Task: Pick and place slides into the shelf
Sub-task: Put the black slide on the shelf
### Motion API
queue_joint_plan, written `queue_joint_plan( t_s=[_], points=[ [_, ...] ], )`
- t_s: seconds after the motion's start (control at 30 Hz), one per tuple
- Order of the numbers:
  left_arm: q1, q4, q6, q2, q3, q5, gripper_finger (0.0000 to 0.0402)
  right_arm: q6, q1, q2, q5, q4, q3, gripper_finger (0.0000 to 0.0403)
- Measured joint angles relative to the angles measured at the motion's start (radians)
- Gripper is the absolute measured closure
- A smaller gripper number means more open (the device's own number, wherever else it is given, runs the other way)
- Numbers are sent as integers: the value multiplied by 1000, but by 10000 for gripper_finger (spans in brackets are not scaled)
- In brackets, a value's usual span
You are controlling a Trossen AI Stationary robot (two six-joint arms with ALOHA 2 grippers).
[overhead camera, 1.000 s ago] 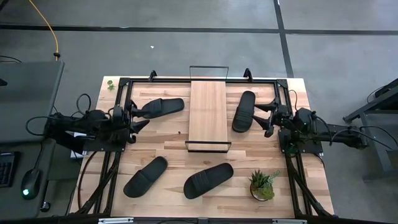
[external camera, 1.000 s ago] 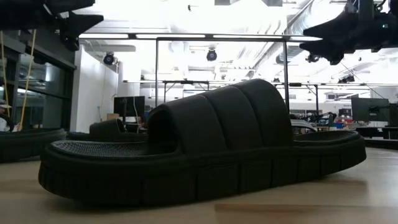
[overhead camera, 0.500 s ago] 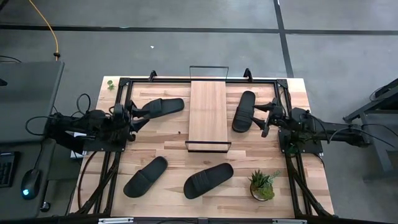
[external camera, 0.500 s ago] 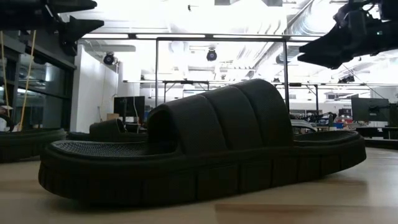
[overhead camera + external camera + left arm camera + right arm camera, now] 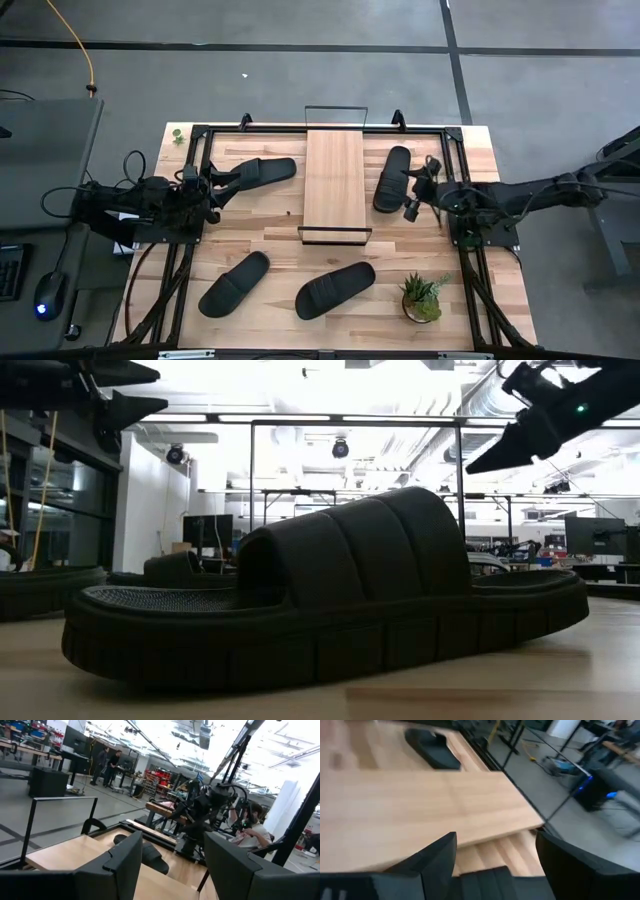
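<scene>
Open right pincer (image 5: 411,196) beside slide (image 5: 392,178)

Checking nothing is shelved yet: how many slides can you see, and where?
4, all on the table, none on the shelf: one left of it, one right of it, two nearer the front edge. None seems hidden.

Four matching black slip-on slides with ribbed straps lie on the table: one (image 5: 255,173) left of the board, one (image 5: 392,178) right of it, two (image 5: 234,283) (image 5: 335,289) nearer the front. One light-wood plank shelf with black wire end rails (image 5: 335,181). One small potted green plant (image 5: 423,298). Two dark robot arms, one per side
</scene>
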Motion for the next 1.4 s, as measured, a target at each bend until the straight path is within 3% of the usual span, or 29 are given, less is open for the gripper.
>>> queue_joint_plan(
  t_s=[0.17,0.33,0.63,1.0,1.4],
  points=[
    [0,3,17,0,0,0,204,-29,58,143,124,-44,43,139],
    [0,-11,35,0,13,-6,204,-52,105,263,184,-53,49,139],
    [-1,-188,53,0,105,-7,204,36,147,427,211,-90,49,139],
    [-1,-197,53,0,106,-7,204,62,146,585,242,-108,49,139],
    [-1,-198,53,0,106,-7,204,88,137,719,346,-113,49,139]
  ],
)
